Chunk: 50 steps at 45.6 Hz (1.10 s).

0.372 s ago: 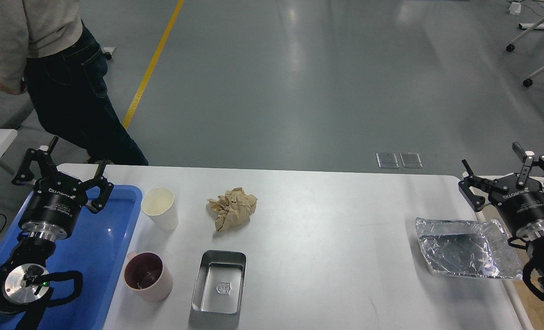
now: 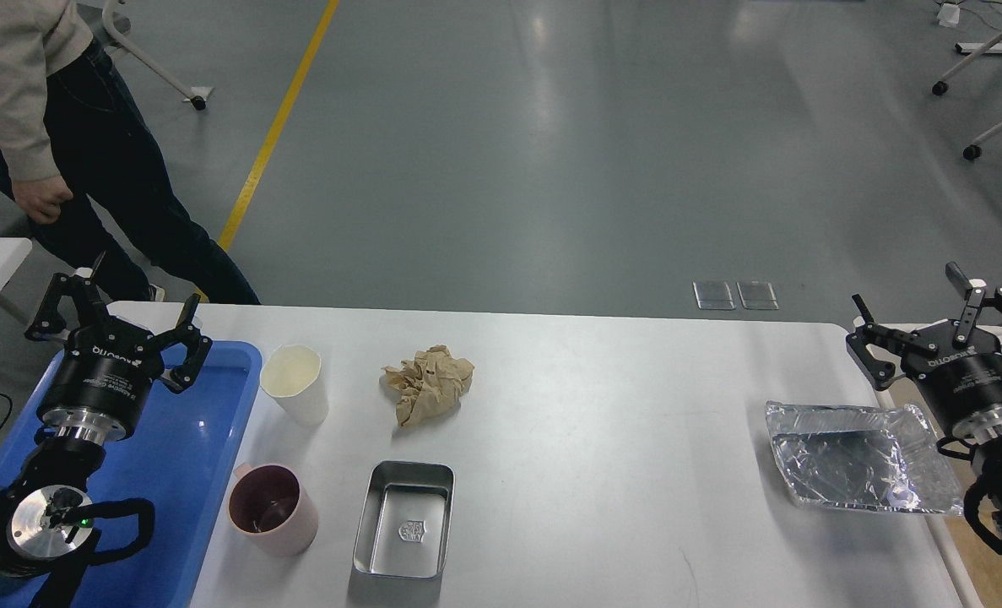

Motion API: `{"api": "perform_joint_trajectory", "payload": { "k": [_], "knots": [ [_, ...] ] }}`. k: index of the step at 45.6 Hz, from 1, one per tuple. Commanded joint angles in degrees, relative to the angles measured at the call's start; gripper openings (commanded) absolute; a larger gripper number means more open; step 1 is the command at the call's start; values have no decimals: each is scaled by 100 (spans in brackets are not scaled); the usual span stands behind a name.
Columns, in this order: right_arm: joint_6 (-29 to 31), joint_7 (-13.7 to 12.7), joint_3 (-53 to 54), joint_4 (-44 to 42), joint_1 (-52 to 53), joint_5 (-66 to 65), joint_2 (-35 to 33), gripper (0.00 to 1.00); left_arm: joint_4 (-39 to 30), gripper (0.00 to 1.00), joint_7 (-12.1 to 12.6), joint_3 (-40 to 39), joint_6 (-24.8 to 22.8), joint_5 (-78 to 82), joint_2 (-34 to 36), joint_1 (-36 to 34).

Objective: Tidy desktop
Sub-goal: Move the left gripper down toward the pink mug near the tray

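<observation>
Both hands are waiting with fingers spread apart and holding nothing: the left hand (image 2: 116, 308) is hovering over the far end of the blue tray (image 2: 188, 473), and the right hand (image 2: 939, 314) is hanging just beyond the foil tray (image 2: 855, 460) at the opposite edge.

Nothing seems to be started yet; the tidying looks to be at its opening step, with every item sitting loose on the white worktop (image 2: 619, 405). Taking the blue tray as the reference, a cream paper cup (image 2: 295, 384) is standing just beside its far right corner, a pink mug (image 2: 271, 508) is touching or nearly touching its right rim nearer me, a steel container (image 2: 403, 519) is lying past the mug, and a crumpled brown paper (image 2: 427, 382) is resting further out, beyond the cup.

A likely next move is the left hand reaching for the paper cup or mug, closest to it, which calls for lowering squarely over the rim.

Beyond the worktop, grey floor with a yellow line (image 2: 277, 127) is stretching away, and a person (image 2: 53, 143) is standing behind the tray's far corner.
</observation>
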Motion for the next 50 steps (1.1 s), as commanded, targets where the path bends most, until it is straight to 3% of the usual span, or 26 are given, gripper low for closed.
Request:
{"api": "perform_joint_trajectory", "payload": {
  "k": [1, 21, 37, 43, 50],
  "knots": [
    [-13, 6, -1, -31, 16, 0, -3, 100, 0, 96, -16, 10, 23, -8, 9, -21],
    [5, 15, -1, -488, 157, -44, 120, 100, 27, 96, -78, -61, 85, 10, -114, -109],
    [373, 15, -1, -514, 122, -764, 102, 100, 9, 96, -78, -228, 164, 10, -1063, -83],
    [892, 50, 16, -514, 130, -773, 120, 100, 9, 96, -69, -175, 173, 36, -1019, -65],
    [875, 41, -27, -514, 157, -878, 111, 100, 9, 96, -34, 79, 216, 124, -616, -74]
  ]
}}
